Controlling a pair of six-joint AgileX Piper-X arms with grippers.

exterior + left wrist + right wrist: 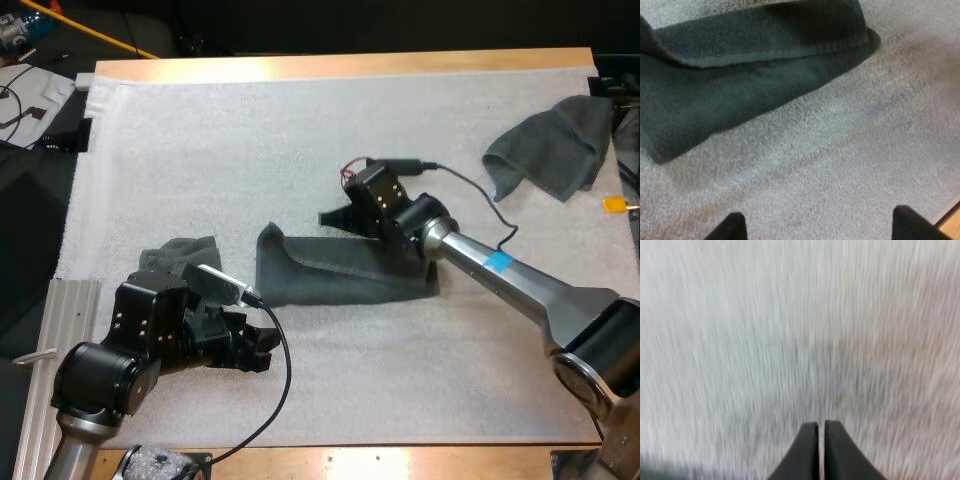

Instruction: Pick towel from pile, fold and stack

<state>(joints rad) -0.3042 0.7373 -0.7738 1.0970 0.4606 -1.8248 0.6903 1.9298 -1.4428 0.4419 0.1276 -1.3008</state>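
Fold in hand: one towel is lying half-doubled, and both grippers are off it.

Nearest, the left gripper point(262, 348) is hovering over the white mat point(200, 150), fingers point(734, 226) spread wide and empty, just short of the part-folded towel point(340, 275) lying mid-mat. A smaller dark towel point(180, 255) is sitting just beyond the left arm. The right gripper point(328, 217) is hanging at the folded towel's far edge, fingers pressed together on nothing. The crumpled towel point(555, 150) is lying far right. The next move probably calls for pinching an edge to finish folding.
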